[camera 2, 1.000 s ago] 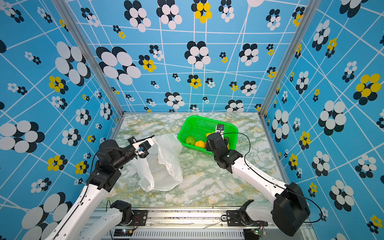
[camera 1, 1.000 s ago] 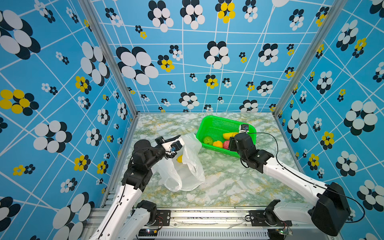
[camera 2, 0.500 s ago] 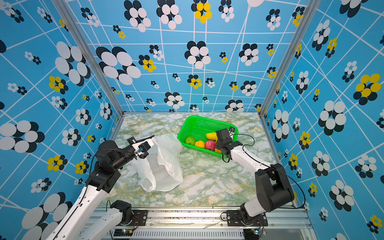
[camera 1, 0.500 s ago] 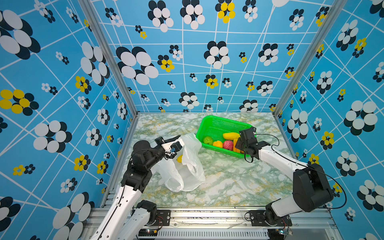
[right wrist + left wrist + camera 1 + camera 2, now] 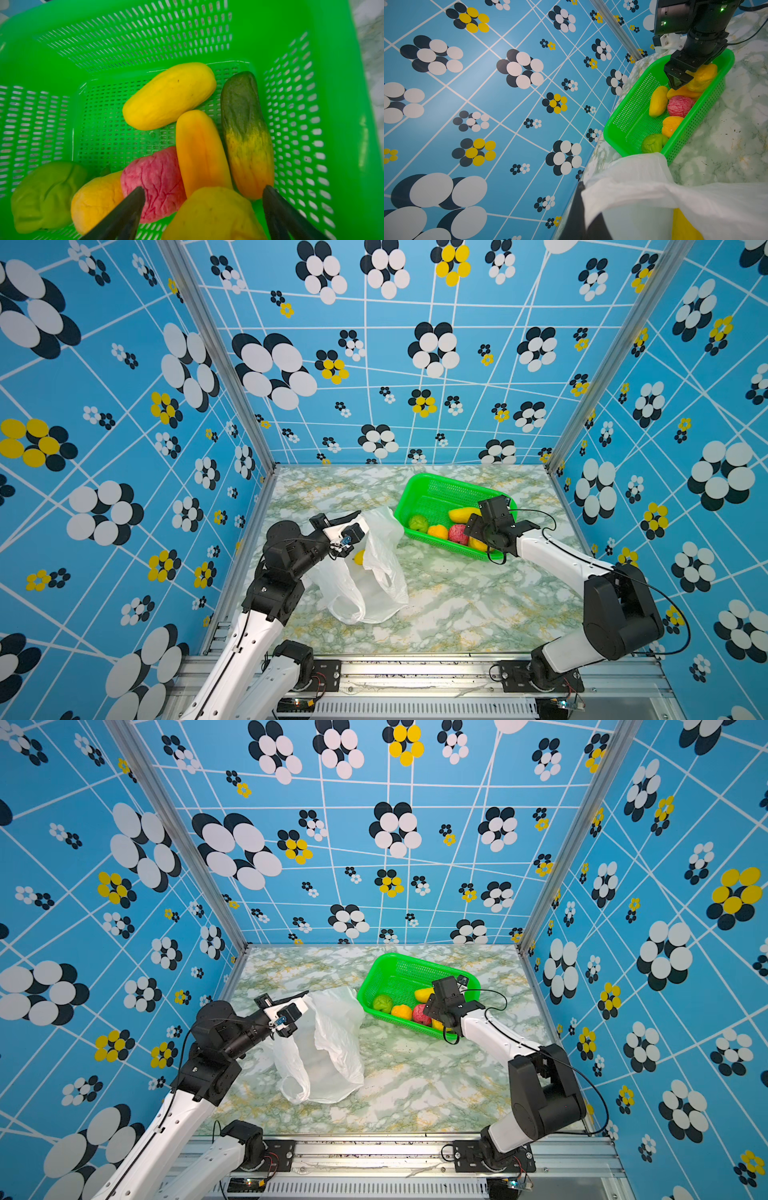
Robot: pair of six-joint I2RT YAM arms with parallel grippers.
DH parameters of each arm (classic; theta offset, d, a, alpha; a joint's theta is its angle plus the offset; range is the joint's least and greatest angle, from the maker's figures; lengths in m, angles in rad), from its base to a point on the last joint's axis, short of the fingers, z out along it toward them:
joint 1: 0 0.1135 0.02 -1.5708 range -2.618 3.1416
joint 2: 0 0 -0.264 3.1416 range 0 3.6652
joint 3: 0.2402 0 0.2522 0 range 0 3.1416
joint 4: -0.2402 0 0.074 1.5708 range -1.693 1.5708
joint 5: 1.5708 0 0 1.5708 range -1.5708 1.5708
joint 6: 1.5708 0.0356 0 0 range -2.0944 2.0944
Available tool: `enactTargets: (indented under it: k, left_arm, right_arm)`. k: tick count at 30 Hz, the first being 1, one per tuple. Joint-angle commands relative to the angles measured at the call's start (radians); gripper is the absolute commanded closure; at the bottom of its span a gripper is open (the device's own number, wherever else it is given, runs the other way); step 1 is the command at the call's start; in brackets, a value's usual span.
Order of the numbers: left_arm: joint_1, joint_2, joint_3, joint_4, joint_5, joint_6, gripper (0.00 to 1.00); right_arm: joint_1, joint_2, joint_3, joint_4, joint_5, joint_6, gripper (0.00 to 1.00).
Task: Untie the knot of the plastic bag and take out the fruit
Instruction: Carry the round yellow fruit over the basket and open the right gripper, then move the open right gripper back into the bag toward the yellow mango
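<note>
left gripper (image 5: 349, 527) pinching bag (image 5: 365, 585) rim lower-left of centre, right gripper (image 5: 203, 193) spread over fruit (image 5: 168, 95) in basket (image 5: 419, 485); risk: thin film slips the pinch, mouth collapses over yellow fruit (image 5: 358, 558) inside.

Fruit (image 5: 457, 533) in basket (image 5: 417, 484), right of bag (image 5: 374, 593)

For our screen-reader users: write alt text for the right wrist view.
A green mesh basket holds seven toy fruits, yellow, orange, pink-red and green. The right claw hangs open above them, its two dark fingers flanking a yellow fruit.
</note>
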State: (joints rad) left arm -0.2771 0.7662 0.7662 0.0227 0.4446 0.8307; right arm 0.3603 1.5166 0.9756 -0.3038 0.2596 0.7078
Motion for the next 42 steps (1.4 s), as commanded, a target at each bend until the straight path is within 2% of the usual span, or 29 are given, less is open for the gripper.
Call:
enactTargets:
  k: [1,7,11,13,20,30,38,42]
  left_arm:
    - [-0.007,-0.013,-0.01,0.003,0.005,0.002,1.0]
    - [-0.006,-0.014,-0.01,0.001,0.003,0.004,1.0]
    - [-0.006,-0.014,-0.009,0.003,0.006,0.002,1.0]
    - [-0.004,-0.009,-0.008,0.002,0.005,0.003,1.0]
    - [-0.003,-0.013,-0.009,0.005,0.005,0.002,1.0]
    - [0.004,-0.013,-0.008,0.007,0.015,-0.004,1.0]
    - [0.006,-0.015,-0.008,0.008,0.019,-0.004,1.0]
    - [0.007,-0.01,-0.008,0.007,0.02,-0.004,1.0]
  right_arm:
    - [-0.002,-0.059,-0.035,-0.006,0.012,0.006,0.1]
    - [-0.002,-0.128,-0.055,0.005,0.048,-0.011,0.14]
    - [-0.001,-0.161,-0.073,0.027,0.023,-0.021,0.33]
    - [0.0,-0.171,-0.089,0.04,0.027,-0.02,0.38]
    - [0.012,-0.123,-0.11,0.026,0.038,0.015,0.42]
    - [0.012,0.0,-0.069,0.025,-0.005,0.032,0.44]
    - [0.021,-0.227,-0.124,0.078,0.034,-0.047,0.35]
    - [0.097,-0.384,-0.183,0.196,0.014,-0.148,0.33]
